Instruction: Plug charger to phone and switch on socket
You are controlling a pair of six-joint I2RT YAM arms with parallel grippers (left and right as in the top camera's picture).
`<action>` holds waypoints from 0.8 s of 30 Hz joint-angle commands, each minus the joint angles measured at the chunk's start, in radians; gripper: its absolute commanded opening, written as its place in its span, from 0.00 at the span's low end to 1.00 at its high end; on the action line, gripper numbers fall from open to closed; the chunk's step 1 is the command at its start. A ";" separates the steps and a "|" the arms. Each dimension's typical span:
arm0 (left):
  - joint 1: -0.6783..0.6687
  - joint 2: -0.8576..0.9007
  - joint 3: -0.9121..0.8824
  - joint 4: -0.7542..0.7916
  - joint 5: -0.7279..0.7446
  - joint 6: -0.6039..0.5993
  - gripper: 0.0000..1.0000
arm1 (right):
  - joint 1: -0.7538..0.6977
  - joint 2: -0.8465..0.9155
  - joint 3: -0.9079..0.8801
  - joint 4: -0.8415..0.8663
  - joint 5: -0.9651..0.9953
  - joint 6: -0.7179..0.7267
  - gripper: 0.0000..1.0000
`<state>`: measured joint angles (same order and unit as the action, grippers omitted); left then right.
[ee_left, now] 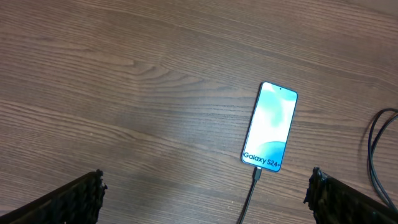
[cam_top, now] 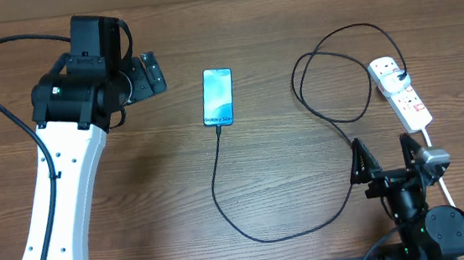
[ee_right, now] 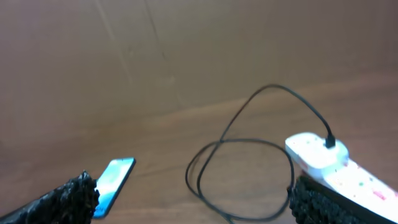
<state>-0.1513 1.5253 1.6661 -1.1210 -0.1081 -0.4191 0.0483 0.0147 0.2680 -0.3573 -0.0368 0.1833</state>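
The phone (cam_top: 217,97) lies screen-up in the middle of the table, also seen in the left wrist view (ee_left: 270,126). The charger's (cam_top: 220,181) black connector tip (ee_left: 256,175) sits in the phone's near short edge. Its cable curves to the right, loops (ee_right: 242,155), and ends at a black plug in the socket (cam_top: 401,92). My left gripper (cam_top: 150,74) hovers open to the left of the phone, holding nothing. My right gripper (cam_top: 381,152) stands open just in front of the socket (ee_right: 329,163). I cannot tell how its switches stand.
A thick white cord (cam_top: 443,183) runs from the socket past my right arm toward the front edge. The slack cable loop (cam_top: 329,79) lies between phone and socket. The wooden table (cam_top: 137,197) is bare between the left arm and the cable.
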 commanded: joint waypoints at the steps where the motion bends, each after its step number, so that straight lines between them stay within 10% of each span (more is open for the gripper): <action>1: -0.005 -0.001 -0.005 0.003 0.004 0.012 0.99 | 0.011 -0.012 -0.064 0.081 0.010 -0.006 1.00; 13: -0.005 -0.001 -0.005 0.003 0.005 0.012 1.00 | 0.016 -0.012 -0.258 0.380 0.008 -0.005 1.00; 24: -0.005 -0.001 -0.005 0.003 0.004 0.012 1.00 | 0.015 -0.012 -0.260 0.271 0.009 -0.006 1.00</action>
<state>-0.1513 1.5253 1.6661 -1.1210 -0.1081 -0.4187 0.0597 0.0128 0.0185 -0.0601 -0.0364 0.1829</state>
